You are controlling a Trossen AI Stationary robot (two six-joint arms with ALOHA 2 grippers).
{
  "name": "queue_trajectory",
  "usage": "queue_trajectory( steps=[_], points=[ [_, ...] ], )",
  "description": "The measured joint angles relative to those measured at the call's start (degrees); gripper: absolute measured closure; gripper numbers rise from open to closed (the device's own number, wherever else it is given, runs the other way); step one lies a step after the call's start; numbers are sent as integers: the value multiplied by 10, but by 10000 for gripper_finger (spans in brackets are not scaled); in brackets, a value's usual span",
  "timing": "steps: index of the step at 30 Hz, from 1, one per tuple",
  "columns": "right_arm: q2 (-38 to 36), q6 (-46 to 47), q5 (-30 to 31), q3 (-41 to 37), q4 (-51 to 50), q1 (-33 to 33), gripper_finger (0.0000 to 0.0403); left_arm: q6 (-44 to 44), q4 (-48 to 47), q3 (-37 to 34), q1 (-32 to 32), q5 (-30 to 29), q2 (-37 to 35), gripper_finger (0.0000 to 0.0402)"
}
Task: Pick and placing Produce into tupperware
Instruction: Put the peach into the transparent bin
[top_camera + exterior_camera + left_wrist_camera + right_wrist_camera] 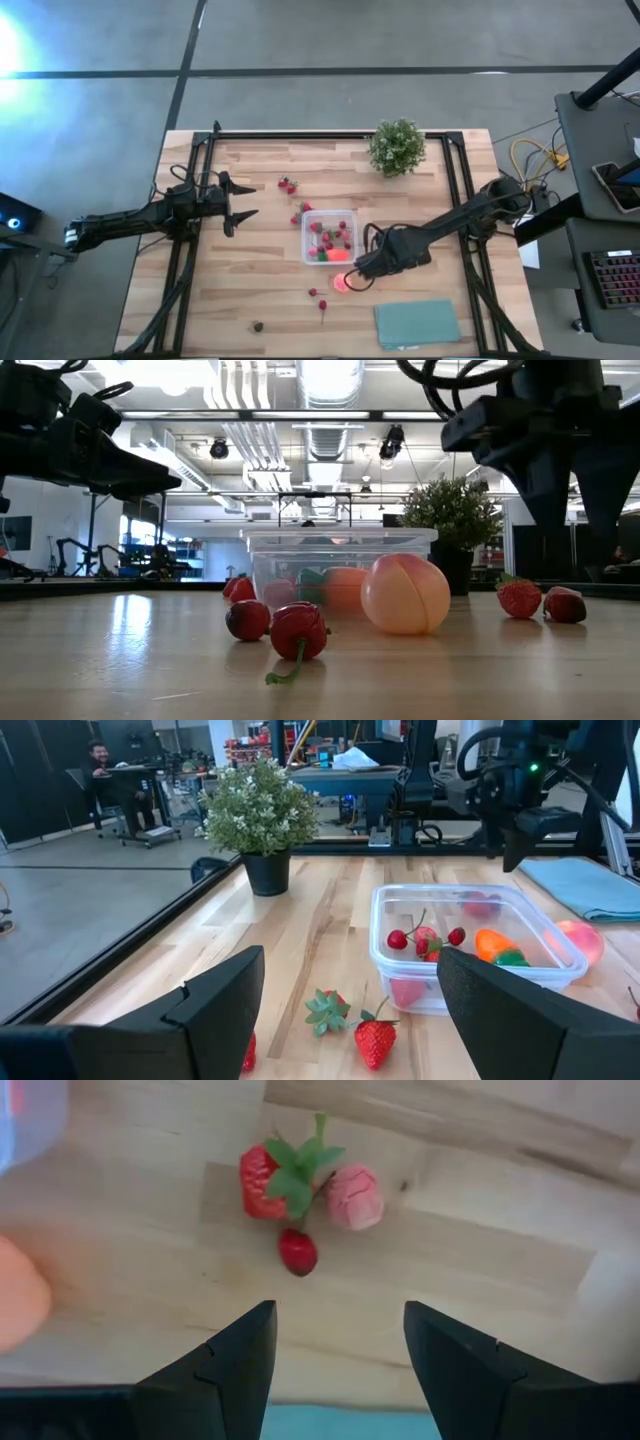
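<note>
The clear tupperware point(330, 237) stands mid-table and holds cherries, strawberries and an orange piece with a green end point(497, 945). The pink-orange peach point(343, 283) lies on the wood at its near side. My right gripper point(358, 277) is open and empty above the table beside the peach. Past its fingers lie a strawberry point(262, 1180), a pink piece point(355, 1197) and a cherry point(298, 1252). My left gripper point(240, 213) is open and empty, left of the tupperware. Two strawberries point(375, 1040) lie before it.
A potted plant point(397, 147) stands at the far edge. A teal cloth point(417, 323) lies flat at the near right. More strawberries point(288, 185) lie far left of the tupperware, and a small dark piece point(258, 326) lies near the front edge. A person point(100, 760) sits beyond the table.
</note>
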Motion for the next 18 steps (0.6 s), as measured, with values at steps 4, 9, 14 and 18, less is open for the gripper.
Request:
queue_trajectory(
  steps=[4,9,14,18],
  points=[
    [4,-45,-1,-16,1,-6,192,0,0,0,0,0,0,119],
    [4,-98,-6,-44,26,-16,200,0,0,0,0,0,0,119],
    [5,-146,-7,-65,71,-31,208,0,0,0,0,0,0,119],
    [5,-162,-6,-87,72,-42,213,0,0,0,0,0,0,119]
  ],
)
